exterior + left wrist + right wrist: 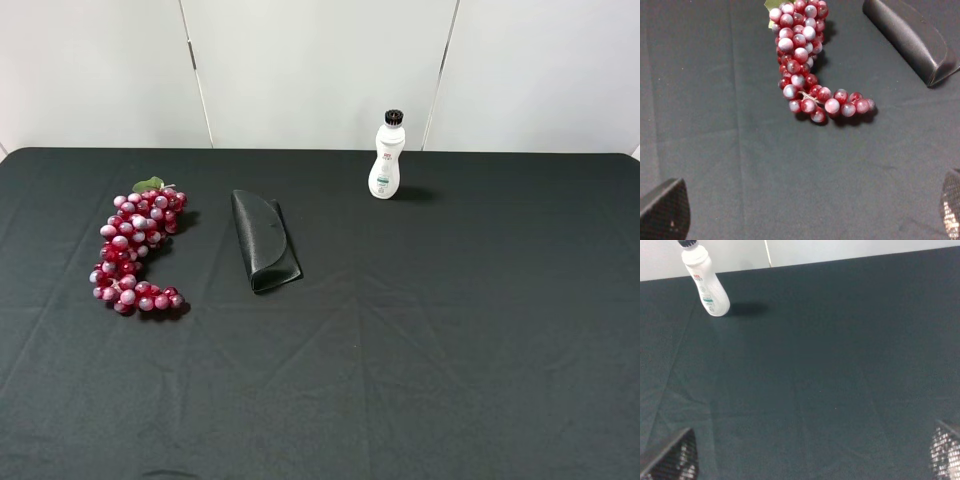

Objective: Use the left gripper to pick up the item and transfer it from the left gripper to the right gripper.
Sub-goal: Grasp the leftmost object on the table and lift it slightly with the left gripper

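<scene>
The bunch of red-purple grapes [135, 250] with a small green leaf [148, 184] lies curved on the black cloth at the left of the table. In the left wrist view the grapes [802, 60] lie ahead of my left gripper [807, 212]. That gripper is open and empty, and only its two black fingertips [662, 210] show. My right gripper [807, 457] is open and empty over bare cloth, with its fingertips [946, 450] at the frame corners. Neither arm shows in the exterior high view.
A black folded case [263, 240] lies just right of the grapes and also shows in the left wrist view [912, 35]. A white bottle [386, 155] with a black cap stands at the back centre, also in the right wrist view [705, 282]. The black-clothed table [450, 330] ends at a white wall.
</scene>
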Controlling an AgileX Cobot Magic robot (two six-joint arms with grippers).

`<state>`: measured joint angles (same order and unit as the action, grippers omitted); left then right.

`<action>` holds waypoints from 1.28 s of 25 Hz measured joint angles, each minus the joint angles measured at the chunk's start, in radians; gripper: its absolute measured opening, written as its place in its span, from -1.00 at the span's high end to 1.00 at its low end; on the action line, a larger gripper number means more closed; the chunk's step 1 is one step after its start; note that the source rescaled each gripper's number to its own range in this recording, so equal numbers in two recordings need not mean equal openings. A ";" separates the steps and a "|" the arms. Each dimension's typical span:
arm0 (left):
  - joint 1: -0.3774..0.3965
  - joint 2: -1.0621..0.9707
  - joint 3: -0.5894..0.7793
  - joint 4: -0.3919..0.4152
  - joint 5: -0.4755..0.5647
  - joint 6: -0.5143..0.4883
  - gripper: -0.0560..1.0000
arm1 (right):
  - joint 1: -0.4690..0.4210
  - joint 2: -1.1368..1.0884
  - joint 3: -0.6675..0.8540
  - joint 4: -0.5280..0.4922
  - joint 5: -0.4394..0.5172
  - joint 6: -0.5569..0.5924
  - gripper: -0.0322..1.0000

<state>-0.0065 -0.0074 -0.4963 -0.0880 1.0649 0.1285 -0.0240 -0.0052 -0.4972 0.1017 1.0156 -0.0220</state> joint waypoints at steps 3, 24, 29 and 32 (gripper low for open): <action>0.000 0.000 0.000 0.000 0.000 0.000 -1.00 | 0.000 0.000 0.000 0.000 0.000 0.000 -1.00; 0.000 0.000 0.000 0.000 -0.001 0.000 -1.00 | 0.000 0.000 0.000 0.000 0.001 0.000 -1.00; 0.000 0.000 0.000 0.000 -0.001 0.000 -1.00 | 0.000 0.000 0.000 0.000 0.001 0.000 -1.00; 0.000 0.000 0.000 0.000 -0.001 0.000 -1.00 | 0.000 0.000 0.000 0.000 0.001 0.000 -1.00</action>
<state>-0.0065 -0.0074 -0.4963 -0.0880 1.0643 0.1285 -0.0240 -0.0052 -0.4972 0.1017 1.0166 -0.0220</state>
